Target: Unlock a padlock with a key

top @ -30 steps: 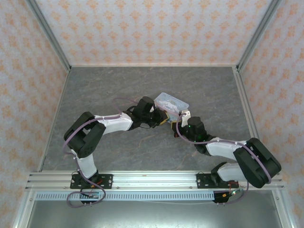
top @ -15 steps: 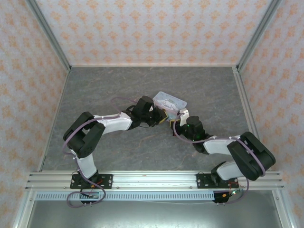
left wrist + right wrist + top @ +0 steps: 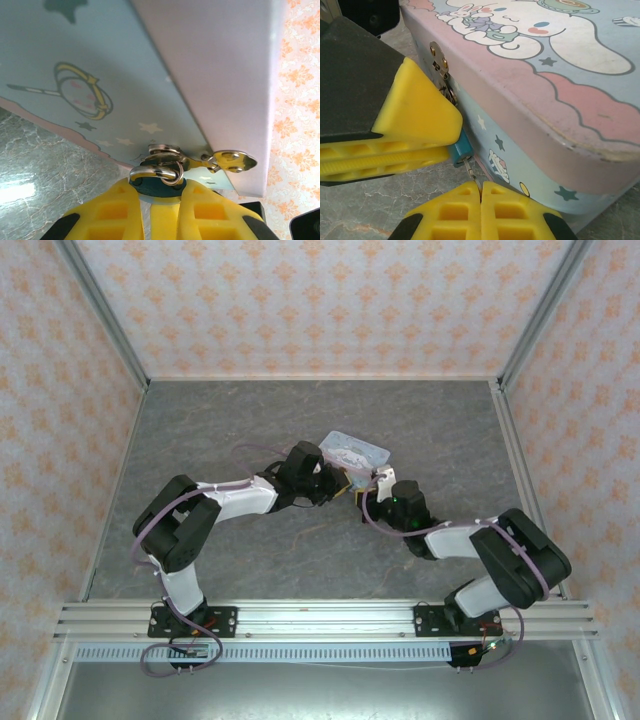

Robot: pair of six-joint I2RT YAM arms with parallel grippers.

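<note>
1. Teal padlock [image 3: 461, 148] hangs at the front wall of the tin [image 3: 560, 125], just below the tin's metal hasp [image 3: 439, 62]. In the right wrist view I see one end of its body sticking out from under a yellow finger.
2. Left gripper [image 3: 159, 192]: fingers clamped on the padlock body, one on each side. In my left wrist view a dark sliver of the body shows above the yellow pads, and the metal shackle [image 3: 152, 172] loops up through the hasp ring.
3. Right gripper [image 3: 481, 194]: fingers pressed together, pinching the key [image 3: 470, 168] at its head. The slim metal shaft runs up and left from the fingertips to the padlock's lower end and touches it.
4. I can't tell how far the key sits in the keyhole; the joint is too small to read.
5. Overhead, the two grippers meet nose to nose at the near side of the tin, around mid-table. The left arm reaches in from the left, the right arm from the right.
6. Tin sits on the grey marble-look table [image 3: 200, 440], skewed to the table edges. Lid is down.
7. Tin sides are pastel blue with small stars. The lid has a pink cloud border and cartoon animals on it.
</note>
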